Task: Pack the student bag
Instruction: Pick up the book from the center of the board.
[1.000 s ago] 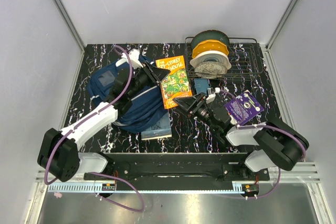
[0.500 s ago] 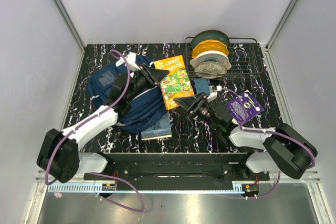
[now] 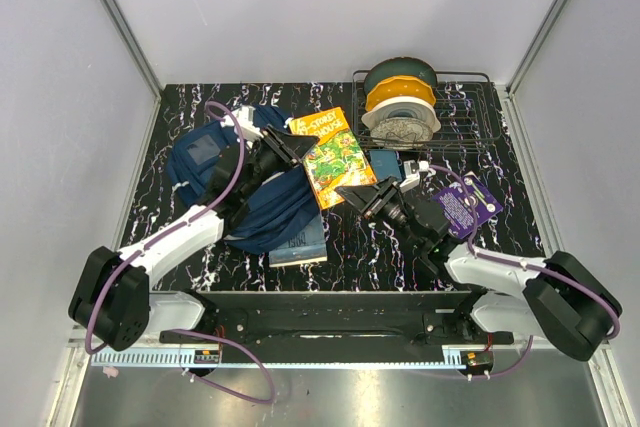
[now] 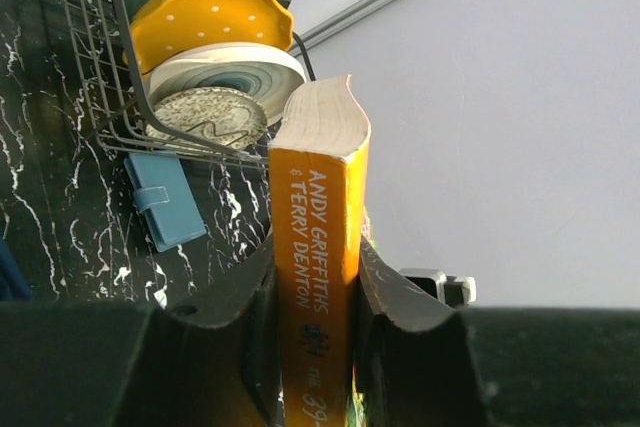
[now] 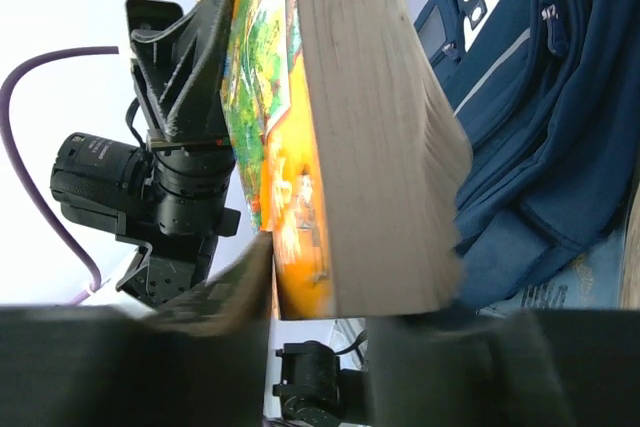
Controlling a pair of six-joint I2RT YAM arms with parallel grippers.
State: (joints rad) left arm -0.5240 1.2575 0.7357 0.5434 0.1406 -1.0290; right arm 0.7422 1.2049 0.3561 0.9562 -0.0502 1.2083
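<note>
The student bag [image 3: 225, 187], navy with white trim and a blue-grey patch, lies crumpled at the left of the table; it also shows in the right wrist view [image 5: 530, 107]. An orange picture book [image 3: 330, 152] is held above the table beside the bag by both grippers. My left gripper [image 3: 293, 144] is shut on its spine edge [image 4: 318, 217]. My right gripper [image 3: 354, 193] is shut on its lower right corner, with the page block [image 5: 375, 137] between the jaws.
A blue-grey book [image 3: 300, 240] lies partly under the bag's near side. A wire rack [image 3: 470, 132] with stacked bowls [image 3: 400, 107] stands at the back right. A blue wallet [image 3: 385, 163] and a purple booklet [image 3: 466, 205] lie right of the orange book.
The orange book has tilted a little counter-clockwise, held by both grippers. The right arm's elbow has swung out right and toward the near side.
</note>
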